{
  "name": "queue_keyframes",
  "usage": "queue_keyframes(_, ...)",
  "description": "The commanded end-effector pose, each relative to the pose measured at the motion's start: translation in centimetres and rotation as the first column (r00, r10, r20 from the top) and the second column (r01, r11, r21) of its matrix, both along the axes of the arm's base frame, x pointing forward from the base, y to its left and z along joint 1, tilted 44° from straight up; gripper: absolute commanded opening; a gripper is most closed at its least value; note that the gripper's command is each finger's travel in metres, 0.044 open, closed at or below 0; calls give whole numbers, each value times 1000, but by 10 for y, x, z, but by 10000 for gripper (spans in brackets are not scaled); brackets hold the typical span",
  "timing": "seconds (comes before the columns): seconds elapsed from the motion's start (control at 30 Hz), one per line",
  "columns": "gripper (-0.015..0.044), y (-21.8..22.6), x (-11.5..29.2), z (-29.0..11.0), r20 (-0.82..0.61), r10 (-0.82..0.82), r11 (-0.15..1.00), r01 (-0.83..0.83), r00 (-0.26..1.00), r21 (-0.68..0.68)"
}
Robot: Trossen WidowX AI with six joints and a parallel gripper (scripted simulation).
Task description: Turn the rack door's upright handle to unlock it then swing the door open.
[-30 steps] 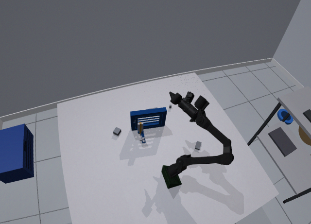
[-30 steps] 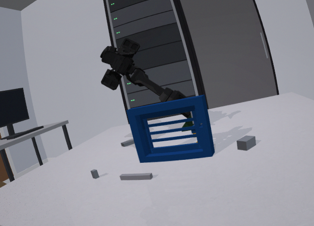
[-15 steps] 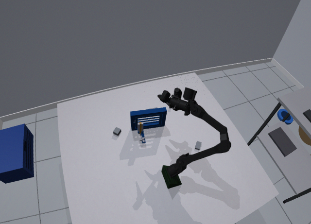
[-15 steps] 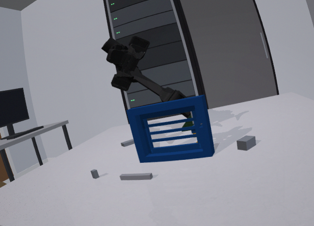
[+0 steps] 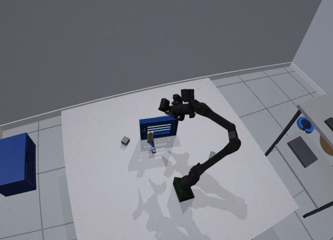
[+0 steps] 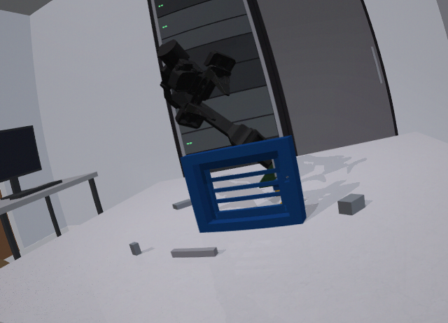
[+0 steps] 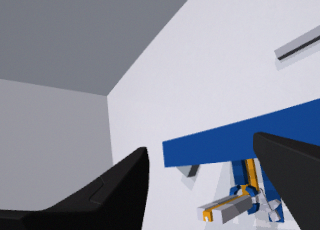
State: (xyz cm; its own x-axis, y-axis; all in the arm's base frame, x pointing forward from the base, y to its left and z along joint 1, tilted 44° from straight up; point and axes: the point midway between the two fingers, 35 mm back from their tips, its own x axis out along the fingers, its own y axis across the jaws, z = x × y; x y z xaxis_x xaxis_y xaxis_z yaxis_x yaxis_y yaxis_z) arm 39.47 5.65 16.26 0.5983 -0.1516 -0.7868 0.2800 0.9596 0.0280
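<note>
The blue rack frame [image 5: 157, 120] [image 6: 236, 147] [image 7: 215, 141] stands upright on the table. Its slatted door [image 5: 159, 131] [image 6: 249, 211] looks shut, in line with the frame. The grey-and-orange handle [image 5: 150, 137] [image 7: 237, 208] stands out from the door's front, near the left side in the top view. Whether it is turned is hard to tell. My gripper [image 6: 220, 107] [image 7: 200, 148] is open and empty, raised above the frame near its right end as seen in the top view. In the wrist view the frame's top and the handle show beyond the fingers. The exterior view mostly hides the handle behind the frame.
A grey block [image 5: 125, 140] [image 6: 351, 204] lies beside the handle end of the frame. Another grey block [image 5: 212, 154] [image 6: 181, 204] lies right of the frame in the top view. A long grey bar [image 6: 194, 252] and a small block [image 6: 134, 248] lie behind the frame.
</note>
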Motion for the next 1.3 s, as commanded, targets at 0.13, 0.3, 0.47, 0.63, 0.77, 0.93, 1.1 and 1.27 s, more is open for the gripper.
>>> queue_keyframes(0.13,282,9,-2,-27,-151,-64,997,55,987,-62)
queue_keyframes(0.3,282,15,-4,-43,-234,-106,990,80,966,-115)
queue_keyframes(0.47,282,20,-8,-57,-307,-150,979,98,940,-178)
queue_keyframes(0.63,282,24,-12,-70,-367,-195,963,106,909,-249)
queue_keyframes(0.77,282,28,-16,-79,-407,-231,946,106,884,-308)
queue_keyframes(0.93,282,33,-21,-90,-445,-275,919,97,852,-382)
queue_keyframes(1.1,282,38,-26,-100,-471,-319,885,80,822,-458)
queue_keyframes(1.27,282,41,-30,-107,-486,-361,844,57,796,-534)
